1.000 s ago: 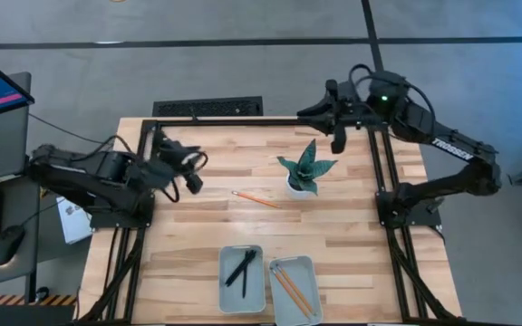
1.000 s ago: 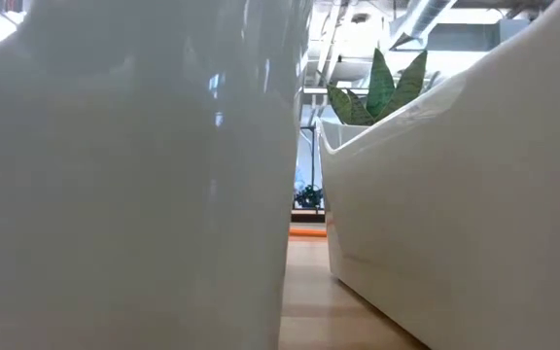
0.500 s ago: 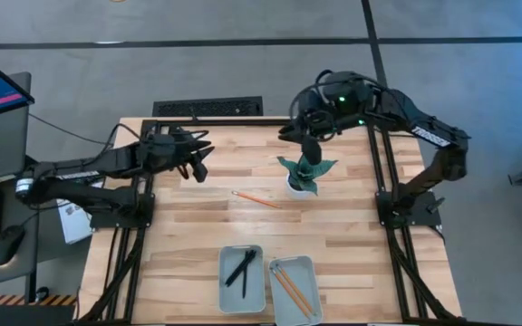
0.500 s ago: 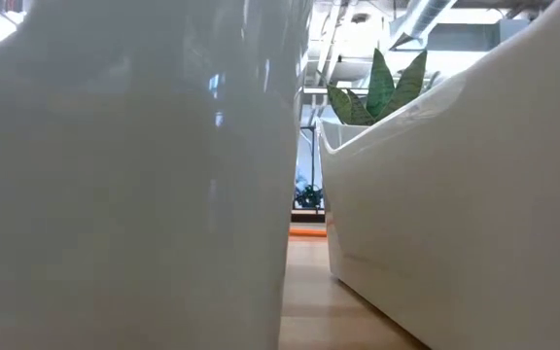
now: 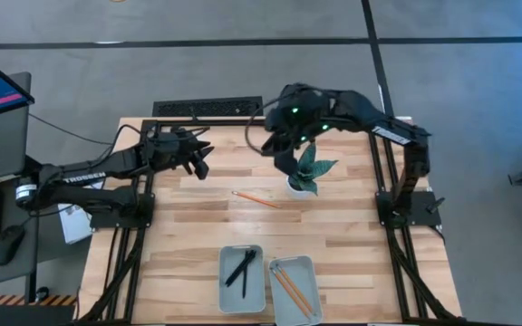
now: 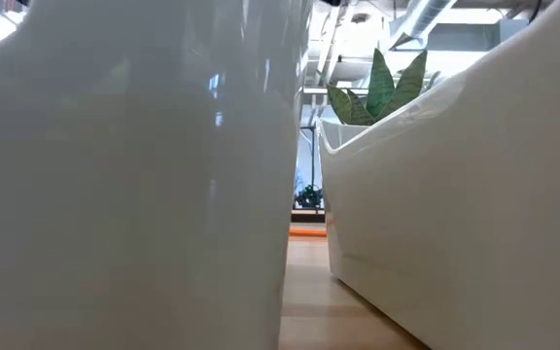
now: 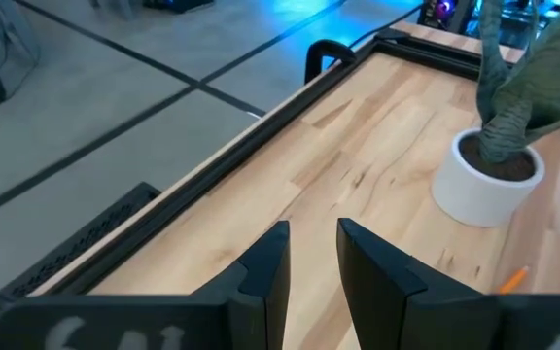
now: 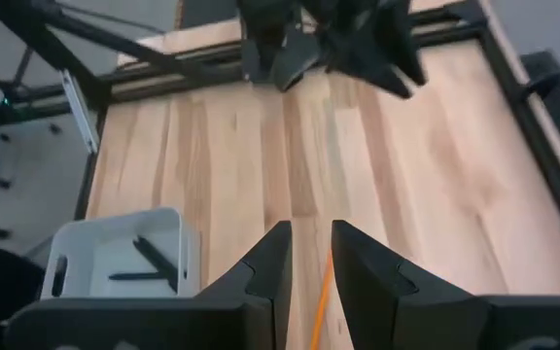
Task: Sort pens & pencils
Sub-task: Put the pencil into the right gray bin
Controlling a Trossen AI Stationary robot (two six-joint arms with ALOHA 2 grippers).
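Observation:
One orange pencil (image 5: 255, 198) lies flat on the wood in the middle of the table; its tip (image 7: 511, 280) shows in the left wrist view. My right gripper (image 5: 280, 156) hangs open above the table just far of it, slanting down, and the pencil (image 8: 321, 292) shows below between its fingers (image 8: 306, 233). My left gripper (image 5: 201, 168) stands open at the far left, nothing between its fingers (image 7: 311, 233). At the near edge, dark pens (image 5: 242, 268) lie in the left tray (image 5: 227, 292) and more pencils (image 5: 290, 288) in the right tray (image 5: 308, 268).
A potted plant (image 5: 304, 177) in a white pot (image 7: 484, 180) stands right of the loose pencil, under my right arm. A black frame rail (image 5: 207, 119) runs along the table's far edge. The low view is blocked by the two tray walls (image 6: 115, 175).
My right gripper has swung from the far right corner toward the table's left, over the plant, and has tipped downward. My left arm has stretched out toward the table's middle, and its gripper has sunk a little. Neither gripper's gap has changed.

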